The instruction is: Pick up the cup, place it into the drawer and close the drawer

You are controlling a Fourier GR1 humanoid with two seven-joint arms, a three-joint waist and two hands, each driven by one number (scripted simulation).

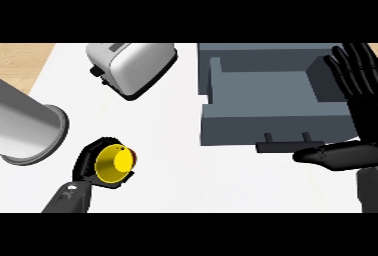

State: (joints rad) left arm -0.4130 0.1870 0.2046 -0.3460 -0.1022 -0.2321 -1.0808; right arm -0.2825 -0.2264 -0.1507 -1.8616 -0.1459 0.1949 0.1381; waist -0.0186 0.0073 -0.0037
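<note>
Cup (114, 163), yellow, sits at the lower left of the frame, and our left hand (96, 167) has its black fingers curled round it, the open mouth turned up toward us. We cannot tell from here whether the cup is off the white counter (184, 125) or resting on it.

Over at the right edge our right hand (353, 95) shows fingers straight and spread, thumb lying flat just beside the drawer's handle (289, 145). It holds nothing.

The grey drawer (273, 102) stands pulled open in the upper right of the frame, its tray bare inside, front wall and handle facing the lower edge. A toaster (131, 66) lies at the upper centre-left and a big grey cylinder (26, 125) at the left edge, both well apart from the drawer.

So here we judge the carry is the step in hand. To do it well, we lift the cup high enough to clear that front wall, keep it level, and travel rightward across open counter, staying below the toaster. We come down into the middle of the tray, not near the walls, and let go only once it sits. The right hand is well placed by the handle to push afterwards.
</note>
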